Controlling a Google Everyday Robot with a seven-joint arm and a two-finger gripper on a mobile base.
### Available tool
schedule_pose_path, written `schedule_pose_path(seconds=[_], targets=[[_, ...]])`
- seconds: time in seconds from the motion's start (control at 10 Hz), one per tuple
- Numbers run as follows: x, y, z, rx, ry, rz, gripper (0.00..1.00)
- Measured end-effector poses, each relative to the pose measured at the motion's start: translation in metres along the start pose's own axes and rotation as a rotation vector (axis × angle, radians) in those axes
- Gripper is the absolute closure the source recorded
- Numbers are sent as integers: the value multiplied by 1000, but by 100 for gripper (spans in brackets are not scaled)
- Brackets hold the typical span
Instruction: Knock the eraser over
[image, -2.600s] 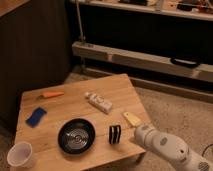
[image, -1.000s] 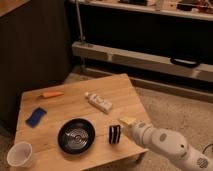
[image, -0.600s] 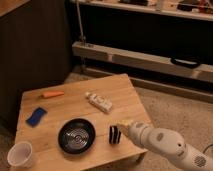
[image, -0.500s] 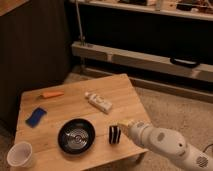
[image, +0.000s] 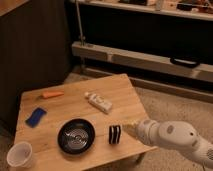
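The eraser (image: 115, 134) is a small black block with thin white stripes, standing upright on the wooden table (image: 65, 105) near its front right edge, just right of the black bowl (image: 76, 135). My gripper (image: 128, 130) comes in from the lower right on a white arm (image: 172, 138), its tip well above the table, just right of the eraser in view but not touching it.
A white tube (image: 98, 102) lies mid-table, a blue rectangular pad (image: 35, 116) at the left, an orange object (image: 52, 94) at the back left, a white cup (image: 20, 155) at the front left corner. A metal shelf rack (image: 150, 55) stands behind the table.
The arm has moved up slightly, and its gripper has closed. The eraser still stands in the same place.
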Motion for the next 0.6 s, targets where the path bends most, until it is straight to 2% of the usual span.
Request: schedule_pose_path(seconds=[0.2,0.5,0.6], targets=[[-1,11,7,-58,-5,7,100],[2,23,15,-158,25,3,100],[2,26,18,-177,30,6,100]])
